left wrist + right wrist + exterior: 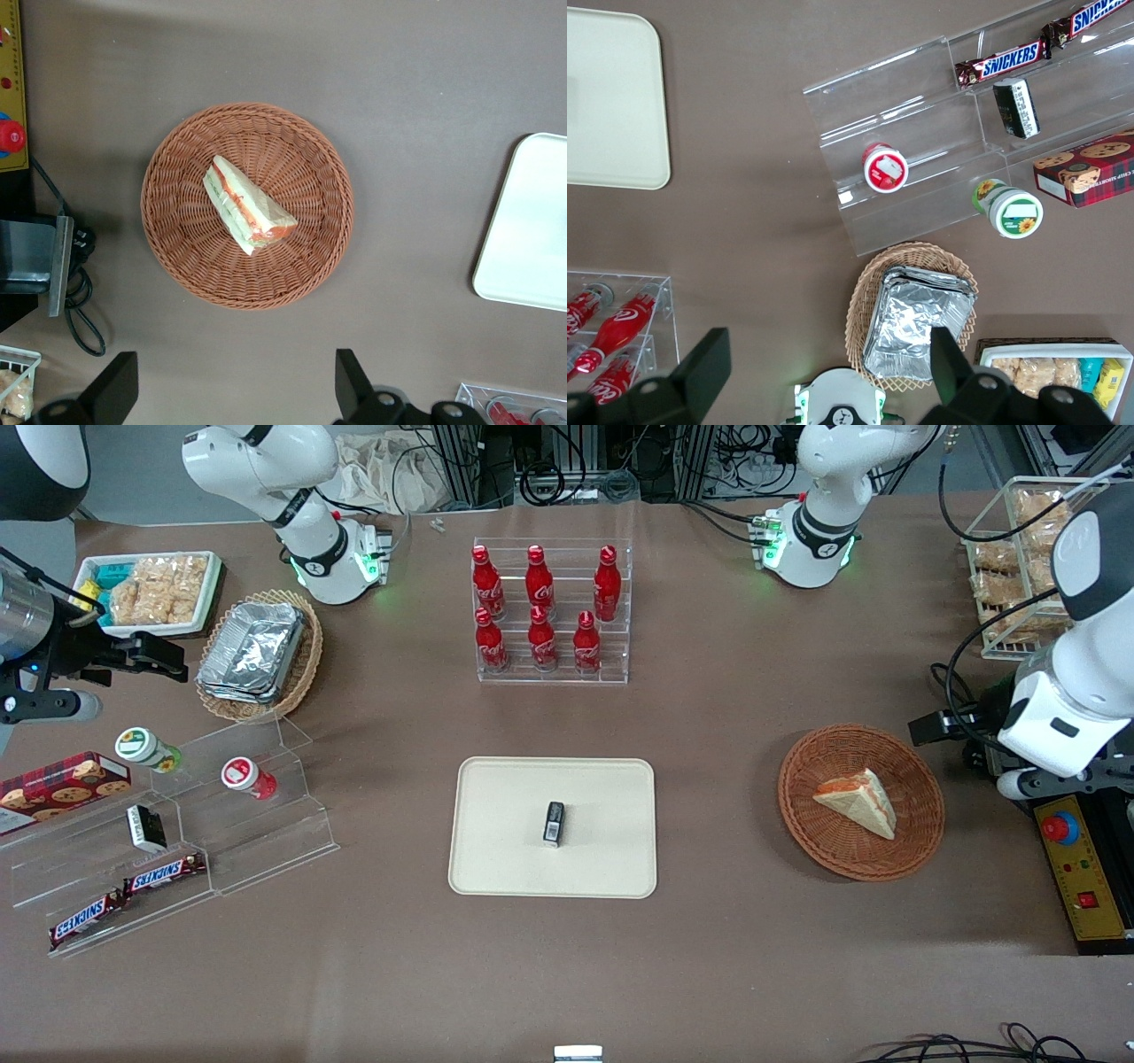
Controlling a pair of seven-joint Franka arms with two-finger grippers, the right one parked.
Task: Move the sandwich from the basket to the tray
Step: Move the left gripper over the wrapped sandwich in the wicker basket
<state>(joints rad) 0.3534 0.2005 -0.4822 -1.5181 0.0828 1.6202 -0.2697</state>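
The sandwich (pixel 859 801), a pale bread wedge with orange and green filling, lies in the round reddish-brown basket (pixel 921 828) toward the working arm's end of the table. In the left wrist view the sandwich (pixel 246 208) sits near the middle of the basket (pixel 177 257). My gripper (pixel 235 390) hangs high over the bare table beside the basket, open wide and holding nothing. The cream tray (pixel 505 868) lies mid-table, nearer the parked arm than the basket, with a small black packet (pixel 554 823) on it. An edge of the tray (pixel 532 230) shows in the wrist view.
A clear rack of red cola bottles (pixel 542 607) stands farther from the front camera than the tray. A yellow control box with a red button (pixel 1067 841) and black cables lie beside the basket at the table's end. Acrylic snack steps (pixel 177 841) and a foil-container basket (pixel 257 651) stand toward the parked arm.
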